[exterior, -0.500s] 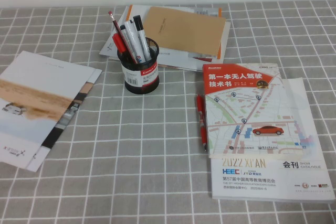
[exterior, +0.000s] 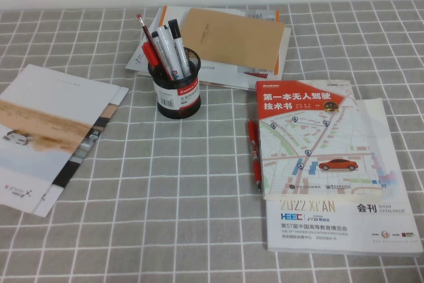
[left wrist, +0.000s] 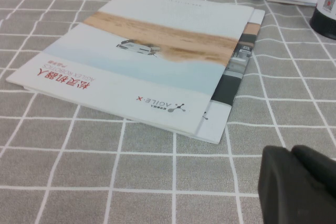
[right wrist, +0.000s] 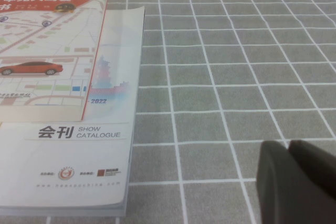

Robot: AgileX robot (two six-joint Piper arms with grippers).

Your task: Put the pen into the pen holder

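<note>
The red pen (exterior: 254,155) lay flat against the left edge of the show catalogue (exterior: 344,217), well apart from the mesh pen holder (exterior: 177,92). Left gripper (left wrist: 299,184) and right gripper (right wrist: 296,174) sat pressed together, seemingly parked.

1. The desk (exterior: 199,230) is covered by a grey cloth with a white grid.
2. A stack of brochures (exterior: 50,134) is laid at its left side.
3. The pen holder (exterior: 177,94) is stood near the middle, towards the back.
4. A pile of papers topped by a brown envelope (exterior: 228,38) is laid behind it.
5. A show catalogue (exterior: 338,217) is laid at the right, with a red-and-white booklet (exterior: 308,137) on top.
6. The pen (exterior: 254,156) is laid flat, just beside the booklet's left edge.
</note>
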